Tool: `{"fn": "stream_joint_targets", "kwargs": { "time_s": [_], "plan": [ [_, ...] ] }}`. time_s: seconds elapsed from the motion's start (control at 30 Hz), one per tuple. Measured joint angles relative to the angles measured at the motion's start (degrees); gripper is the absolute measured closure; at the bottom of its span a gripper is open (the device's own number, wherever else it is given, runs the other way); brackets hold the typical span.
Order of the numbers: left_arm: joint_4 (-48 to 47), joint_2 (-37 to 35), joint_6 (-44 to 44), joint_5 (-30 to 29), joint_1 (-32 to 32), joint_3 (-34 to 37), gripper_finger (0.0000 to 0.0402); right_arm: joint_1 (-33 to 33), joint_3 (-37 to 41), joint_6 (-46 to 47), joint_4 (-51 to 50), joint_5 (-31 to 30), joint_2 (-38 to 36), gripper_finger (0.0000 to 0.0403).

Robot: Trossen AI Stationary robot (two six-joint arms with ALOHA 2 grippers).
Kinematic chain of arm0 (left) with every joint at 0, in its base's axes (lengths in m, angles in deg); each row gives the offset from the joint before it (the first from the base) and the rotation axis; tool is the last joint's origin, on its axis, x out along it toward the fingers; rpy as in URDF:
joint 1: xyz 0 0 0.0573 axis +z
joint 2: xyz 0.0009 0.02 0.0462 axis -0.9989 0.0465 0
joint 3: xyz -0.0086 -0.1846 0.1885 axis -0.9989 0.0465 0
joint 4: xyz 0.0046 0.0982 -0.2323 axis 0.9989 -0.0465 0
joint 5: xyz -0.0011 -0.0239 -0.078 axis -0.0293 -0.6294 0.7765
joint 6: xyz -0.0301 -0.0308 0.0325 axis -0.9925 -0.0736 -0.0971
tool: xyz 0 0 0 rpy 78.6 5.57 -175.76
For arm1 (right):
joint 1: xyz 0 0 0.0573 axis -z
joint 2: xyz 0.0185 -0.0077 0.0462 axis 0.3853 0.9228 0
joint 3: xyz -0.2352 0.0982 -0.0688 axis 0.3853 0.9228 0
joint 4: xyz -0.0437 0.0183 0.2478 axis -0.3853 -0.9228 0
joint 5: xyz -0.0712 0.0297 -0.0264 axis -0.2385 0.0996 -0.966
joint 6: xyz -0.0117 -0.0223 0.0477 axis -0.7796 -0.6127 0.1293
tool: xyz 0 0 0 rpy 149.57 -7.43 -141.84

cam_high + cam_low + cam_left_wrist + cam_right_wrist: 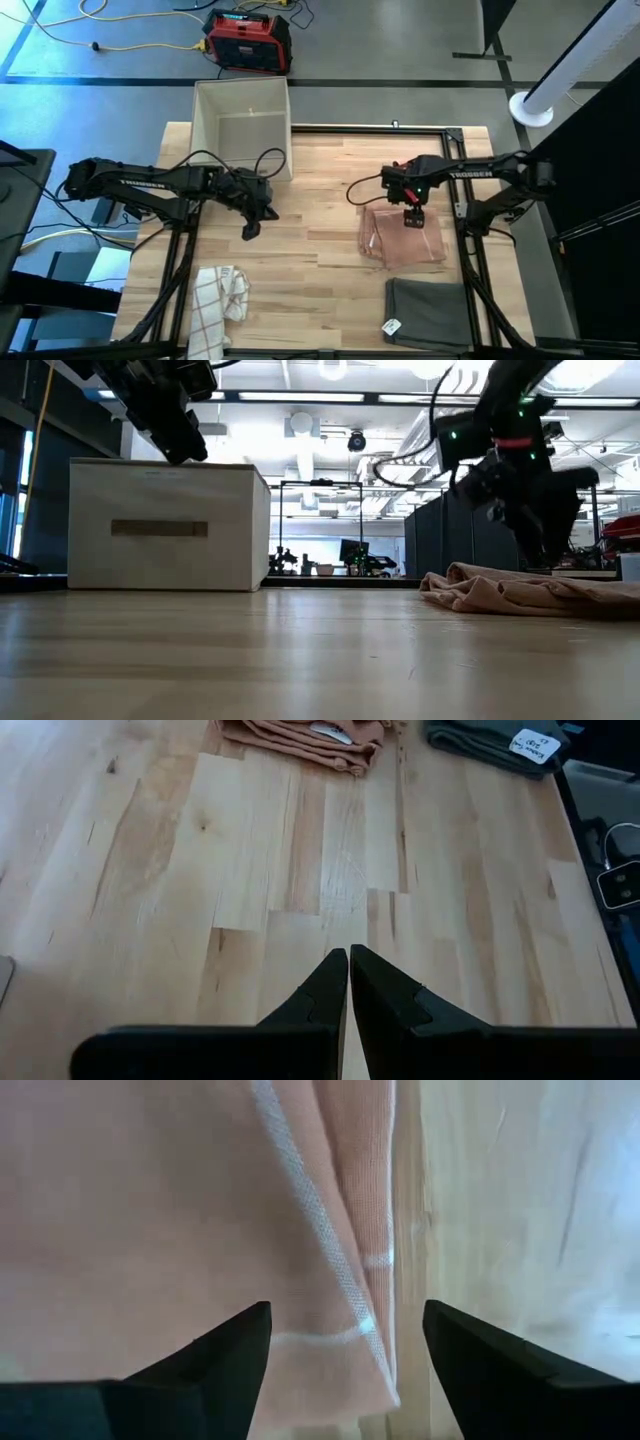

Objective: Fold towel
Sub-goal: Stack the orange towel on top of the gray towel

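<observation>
A salmon-pink towel (402,238) lies folded flat on the wooden table, right of centre; in the low view the pink towel (530,592) shows as a low rumpled heap. My right gripper (412,218) stands open close over its far part, fingers pointing down, with the striped towel edge (345,1270) between them. My left gripper (250,231) is shut on nothing, held above bare wood left of centre; the left wrist view shows the left gripper (349,955) and the pink towel (300,740) beyond it. My right gripper is open over the pink towel's far part, near its folded edge (380,1350), coming from above. Whether the fingertips (255,1325) touch the cloth, I cannot tell.
A dark grey folded towel (428,312) with a white tag lies at the near right. A checked towel (220,298) lies crumpled at the near left. A white open box (243,125) stands at the far edge. Bare wood spans the table's middle.
</observation>
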Motion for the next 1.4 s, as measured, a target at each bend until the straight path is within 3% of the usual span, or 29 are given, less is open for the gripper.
{"fn": "stream_joint_targets", "kwargs": {
  "time_s": [0.17,0.3,0.67,0.8,1.07,1.3,1.4],
  "plan": [
    [0.2,0.0,0.0,-0.2,0.0,0.0,0.0393,0.5,5.6,3.4,7.8,0.0,0.0,0.0162],
    [0.2,0.0,0.0,-0.2,0.0,0.0,0.0393,0.5,6.2,4.2,8.1,-0.9,1.7,0.0184],
    [0.9,0.0,0.1,-0.4,0.0,0.0,0.0393,1.1,1.9,8.8,7.3,4.7,12.1,0.0384],
    [1.1,0.0,0.1,-0.4,0.0,0.0,0.0393,0.9,-3.0,10.5,6.2,2.3,12.4,0.0388],
    [1.1,0.0,0.1,-0.4,0.0,0.0,0.0393,-2.6,-20.0,13.6,-10.2,0.6,6.1,0.0388],
    [1.0,0.0,1.6,-0.3,0.0,0.0,0.0393,-12.2,-35.0,16.8,-27.2,4.1,4.0,0.0388],
    [1.0,0.0,2.2,-0.3,0.1,0.0,0.0393,-18.7,-39.1,22.4,-28.0,8.8,3.8,0.0388]
  ]
}}
